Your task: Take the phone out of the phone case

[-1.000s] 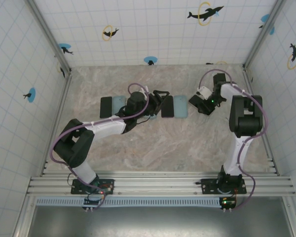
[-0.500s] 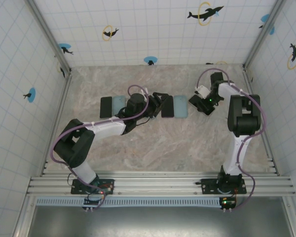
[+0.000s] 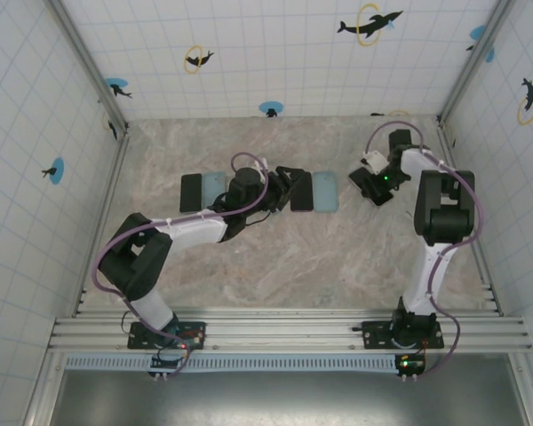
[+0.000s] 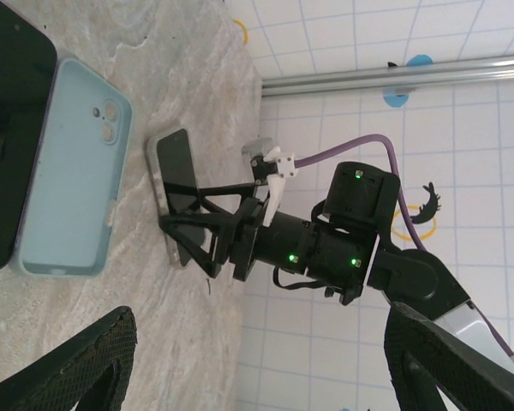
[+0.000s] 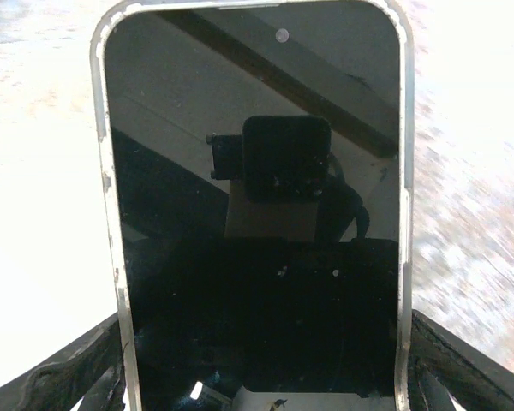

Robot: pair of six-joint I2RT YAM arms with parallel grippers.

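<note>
Between right jaws | phone [image 5: 257,171] clamped by its edges | left jaws apart

- Open run across the near half of the table [image 3: 320,266], between the two arms.
- Blocked left of centre by the left arm [image 3: 191,228], slanting out to mid-table.
- Left gripper [image 3: 290,185] spread wide, just beside the centre phone [image 3: 301,191] and centre case [image 3: 325,191].
- Left phone [image 3: 190,192] and left case [image 3: 213,188] flat, side by side behind that arm.
- Narrow gap between the centre case and the right gripper [image 3: 365,183], clamped on a tilted silver-rimmed phone [image 5: 257,214].
- Bare strip along the back wall [image 3: 275,53].
</note>
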